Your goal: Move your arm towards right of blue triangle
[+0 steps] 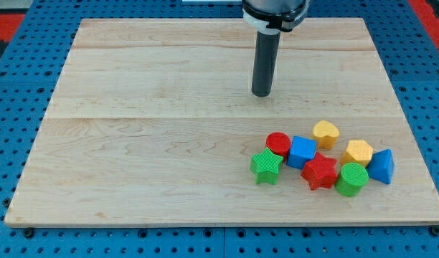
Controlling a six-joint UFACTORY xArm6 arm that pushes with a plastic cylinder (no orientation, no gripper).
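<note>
The blue triangle (381,166) sits at the far right end of the cluster of blocks, near the view's bottom right, with the green cylinder (351,179) touching or just beside it on its left and the yellow hexagon (357,152) close above. It looks like a small, stiff, light plastic piece that would slide at the slightest nudge, so nothing here needs taking hold of; the open spot to aim for is the bare strip of board between the triangle and the board's right edge. The rod carries nothing, and my tip (261,94) rests on the wooden board (155,143) well above all the blocks, apart from them. The board looks smooth and flat, ringed by a blue perforated table (19,236).
</note>
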